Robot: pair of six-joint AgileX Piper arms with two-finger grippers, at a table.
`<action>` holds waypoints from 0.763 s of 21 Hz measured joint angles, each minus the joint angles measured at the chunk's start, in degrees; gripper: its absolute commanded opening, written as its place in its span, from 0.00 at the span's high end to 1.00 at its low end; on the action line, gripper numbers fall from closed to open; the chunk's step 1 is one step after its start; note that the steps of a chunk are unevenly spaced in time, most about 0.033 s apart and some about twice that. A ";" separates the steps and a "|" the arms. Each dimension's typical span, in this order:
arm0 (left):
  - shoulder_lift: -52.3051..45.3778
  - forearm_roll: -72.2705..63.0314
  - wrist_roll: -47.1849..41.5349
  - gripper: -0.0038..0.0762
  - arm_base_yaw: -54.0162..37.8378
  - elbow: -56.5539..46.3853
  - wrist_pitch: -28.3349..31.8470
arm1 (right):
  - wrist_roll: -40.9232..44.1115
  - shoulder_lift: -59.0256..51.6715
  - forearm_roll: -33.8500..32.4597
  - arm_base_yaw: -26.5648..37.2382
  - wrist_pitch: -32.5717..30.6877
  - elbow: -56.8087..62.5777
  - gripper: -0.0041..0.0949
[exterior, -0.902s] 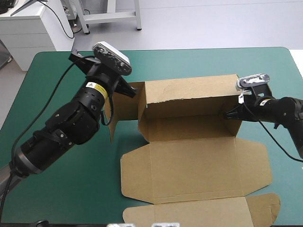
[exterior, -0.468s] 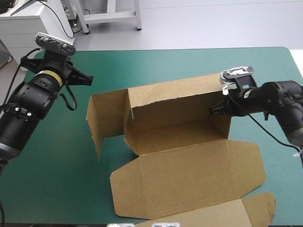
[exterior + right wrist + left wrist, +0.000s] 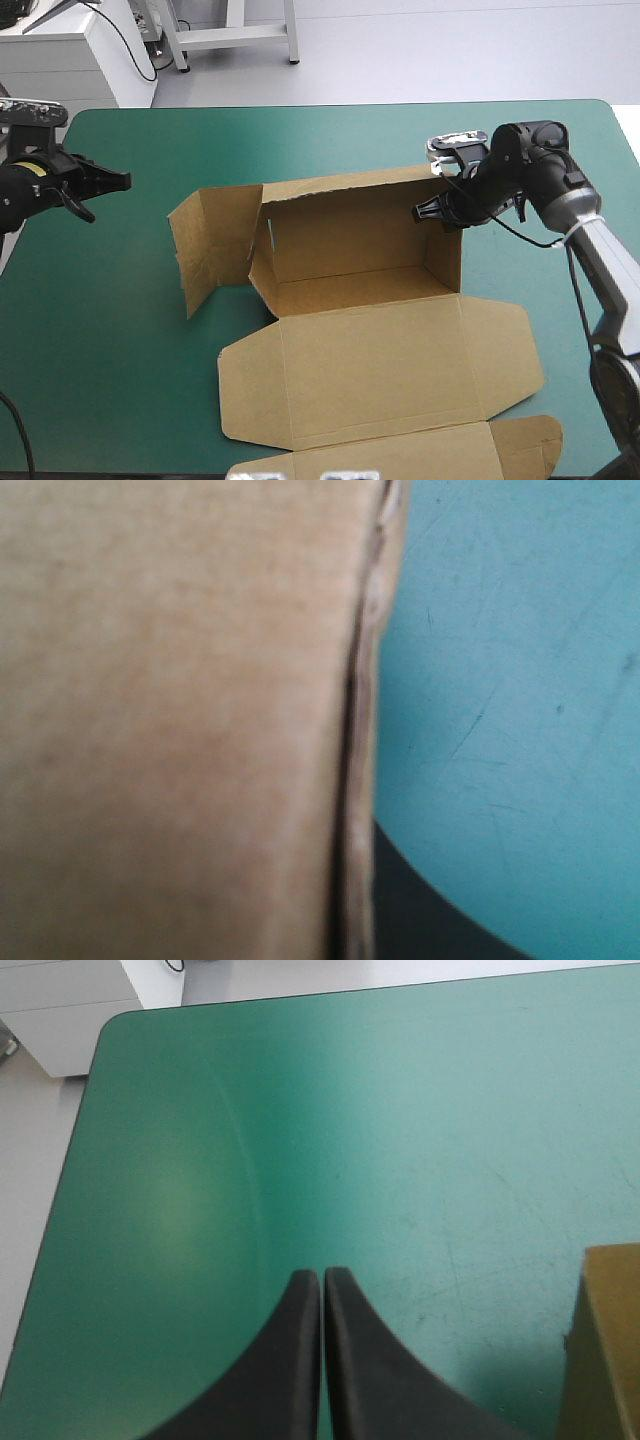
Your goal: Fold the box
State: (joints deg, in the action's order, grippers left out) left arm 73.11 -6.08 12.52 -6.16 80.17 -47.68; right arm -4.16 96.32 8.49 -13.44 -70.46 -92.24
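Box (image 3: pixel 370 330): lying as one cut sheet of brown board on the teal-green cover (image 3: pixel 330 140), partly raised. Standing up as a back wall and an end wall, meeting in a corner right at the right claw (image 3: pixel 428 212). Spreading flat as a lid (image 3: pixel 380 375) from below that claw toward the near table edge. Swinging outward as a loose end flap (image 3: pixel 205 245) at the end away from the right claw, standing on edge, turned toward the left claw (image 3: pixel 112 182).

Right claw: pinching the top of the raised wall at that corner, pressed all but together on the board. In the right wrist view, showing one black finger (image 3: pixel 420 920) just beside the wall's edge, with bare cover lying open beyond it.

Left claw: hanging near the left table edge, well apart from the box, fingers (image 3: pixel 290 1360) pressed together into one point. Looking across a wide open stretch of cover ahead, a corner of the box just showing off to one side.

Counting: one box, two claws, one loose end flap.

Forming a tray between the walls, showing only its own brown floor (image 3: pixel 350 285).
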 measured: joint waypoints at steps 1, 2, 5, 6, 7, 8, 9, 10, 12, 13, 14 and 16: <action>0.00 -1.69 1.22 0.95 -0.72 0.00 -0.39 | 0.11 0.93 0.00 0.00 -0.21 -0.44 0.96; 0.00 -4.04 2.87 0.95 -1.92 0.00 -1.24 | 0.41 3.09 0.07 0.00 -0.22 -1.30 0.96; 0.11 -5.82 3.91 0.95 -2.36 0.00 -3.23 | 0.69 5.44 0.13 0.00 2.12 -2.72 0.95; 0.24 -6.02 4.03 0.95 -2.36 0.00 -3.84 | 0.82 6.34 0.19 0.00 4.11 -2.91 0.93; 0.84 -6.05 4.08 0.95 -2.41 0.00 -4.72 | 1.01 7.62 0.20 0.00 6.96 -3.03 0.90; 1.24 -6.05 4.12 0.95 -2.41 -0.12 -5.14 | 1.13 8.21 0.24 0.00 8.38 -3.03 0.81; 1.89 -6.09 4.12 0.95 -2.41 -0.80 -5.76 | 1.32 9.23 0.27 0.00 10.29 -3.03 0.74; 2.29 -6.16 4.12 0.95 -2.41 -0.95 -6.05 | 1.31 9.68 0.27 0.00 10.25 -3.03 0.62; 3.15 -6.62 4.12 0.95 -2.41 -1.08 -6.13 | 1.31 10.84 0.27 -0.05 9.96 -2.85 0.51; 3.37 -6.94 4.12 0.95 -2.41 -1.08 -6.13 | 1.31 11.13 0.27 -0.11 10.02 -3.16 0.50; 3.43 -7.00 4.12 0.95 -2.41 -1.08 -6.13 | 1.31 11.26 0.22 -0.11 9.95 -3.58 0.50; 3.61 -7.02 4.12 0.95 -2.41 -1.08 -6.13 | 1.31 11.38 -0.18 -0.11 9.36 -5.69 0.50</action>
State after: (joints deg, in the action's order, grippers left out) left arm 76.72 -13.09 16.64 -8.57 79.10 -53.82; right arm -2.85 107.70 8.31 -13.55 -61.10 -97.94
